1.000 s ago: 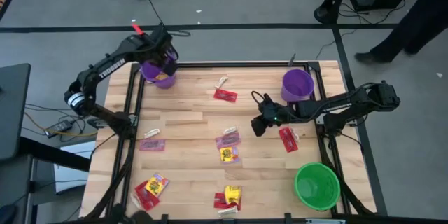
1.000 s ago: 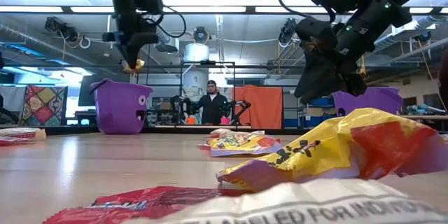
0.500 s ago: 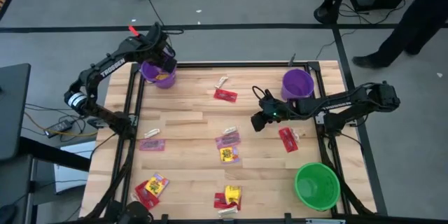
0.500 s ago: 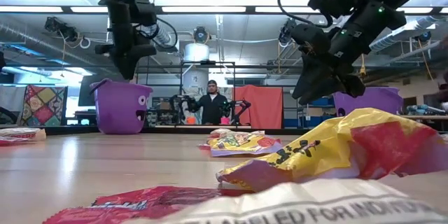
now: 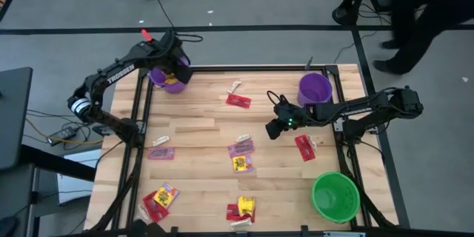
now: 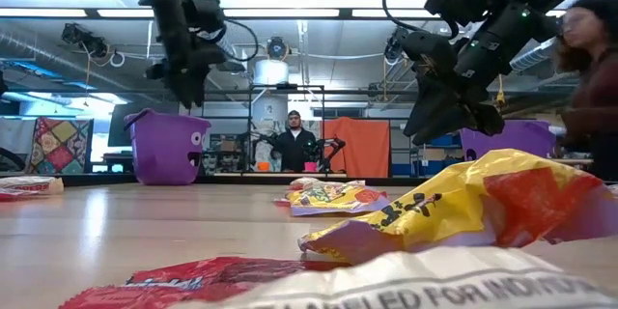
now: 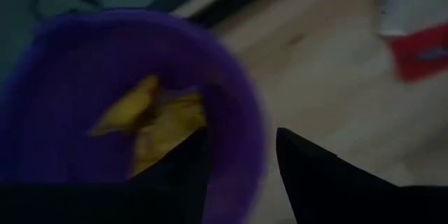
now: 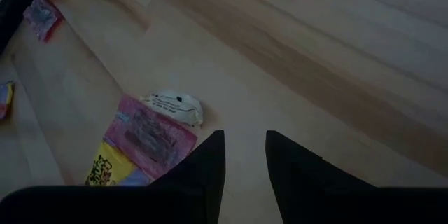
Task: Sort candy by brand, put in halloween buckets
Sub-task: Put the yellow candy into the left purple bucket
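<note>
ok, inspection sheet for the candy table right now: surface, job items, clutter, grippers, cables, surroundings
Surface: wooden table, dark frame.
Job items: purple bucket at far left corner holds yellow candy; second purple bucket far right; green bucket near right; red, pink and yellow wrappers scattered.
Clutter: nothing seen.
Grippers: left gripper open over the left bucket; right gripper open, empty, above mid-table.
Cables: wires on floor left of table.
Surroundings: person beyond the table; another at right edge.

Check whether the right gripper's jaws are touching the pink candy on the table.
Apart. In the low view the right gripper hangs well above the tabletop, and in the right wrist view bare wood shows between its open jaws and the pink candy.
</note>
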{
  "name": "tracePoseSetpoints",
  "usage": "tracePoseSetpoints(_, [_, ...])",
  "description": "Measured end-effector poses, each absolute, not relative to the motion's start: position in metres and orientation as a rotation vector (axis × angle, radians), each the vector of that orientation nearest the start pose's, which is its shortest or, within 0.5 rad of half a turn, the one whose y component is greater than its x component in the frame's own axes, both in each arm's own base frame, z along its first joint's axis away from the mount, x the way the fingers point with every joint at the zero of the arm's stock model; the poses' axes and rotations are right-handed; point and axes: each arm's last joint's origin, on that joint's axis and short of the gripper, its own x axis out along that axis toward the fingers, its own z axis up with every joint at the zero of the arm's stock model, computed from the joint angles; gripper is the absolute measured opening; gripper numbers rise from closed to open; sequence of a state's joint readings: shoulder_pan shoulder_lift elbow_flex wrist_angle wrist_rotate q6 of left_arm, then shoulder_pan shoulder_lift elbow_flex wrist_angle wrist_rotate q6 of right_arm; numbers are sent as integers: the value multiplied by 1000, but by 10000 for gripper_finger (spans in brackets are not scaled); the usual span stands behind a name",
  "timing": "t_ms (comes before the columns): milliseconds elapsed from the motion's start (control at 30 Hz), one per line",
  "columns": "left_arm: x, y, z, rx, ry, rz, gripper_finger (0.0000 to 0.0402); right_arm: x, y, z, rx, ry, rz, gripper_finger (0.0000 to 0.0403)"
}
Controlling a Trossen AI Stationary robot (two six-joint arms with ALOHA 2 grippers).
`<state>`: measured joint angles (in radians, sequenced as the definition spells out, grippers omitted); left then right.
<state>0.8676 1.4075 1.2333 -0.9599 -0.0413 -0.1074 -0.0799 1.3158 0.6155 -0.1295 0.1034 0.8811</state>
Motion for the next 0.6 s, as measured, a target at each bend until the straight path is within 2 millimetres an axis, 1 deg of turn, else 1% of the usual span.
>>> tracePoseSetpoints(133, [195, 187, 293, -538, 1028, 721, 167, 244, -26, 175, 800, 675, -583, 116])
tracePoseSetpoints(267, [219, 162, 294, -504, 1017, 604, 167, 244, -30, 175, 878, 646, -625, 116])
tracePoseSetpoints(433, [248, 120, 296, -441, 1002, 465, 168, 245, -28, 175, 891, 646, -601, 116])
tracePoseSetpoints(600, [275, 72, 301, -357, 932, 298, 168, 244, -25, 174, 914, 677, -582, 116])
